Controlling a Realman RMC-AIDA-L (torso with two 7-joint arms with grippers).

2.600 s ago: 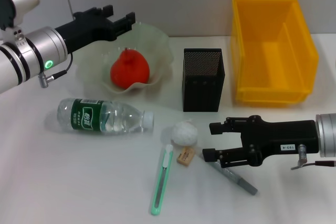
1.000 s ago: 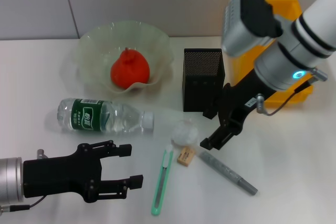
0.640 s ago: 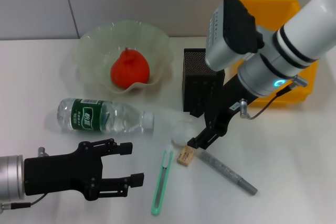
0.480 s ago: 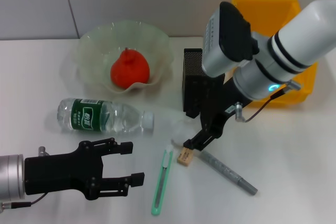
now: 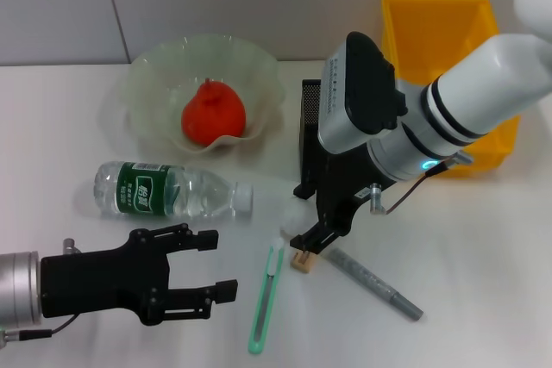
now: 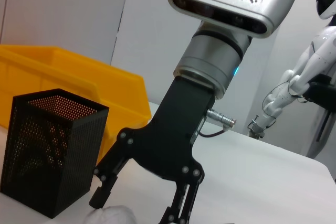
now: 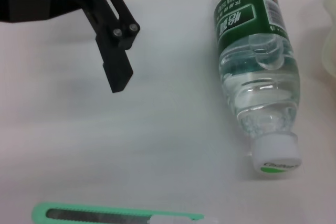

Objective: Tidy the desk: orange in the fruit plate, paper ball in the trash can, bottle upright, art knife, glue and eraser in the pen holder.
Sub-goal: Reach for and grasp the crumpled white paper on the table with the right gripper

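Mostly visible between the right gripper's spread fingers: the crumpled white paper ball point(image 6: 111, 216), on the white desk point(image 5: 483, 247) just in front of the black mesh pen holder point(image 5: 312, 131). Tan eraser point(image 5: 301, 260) half covered by a fingertip. Left gripper point(image 5: 203, 269) open, holding nothing, low near the front edge. Bare desk toward the yellow plastic bin point(image 5: 448, 40).
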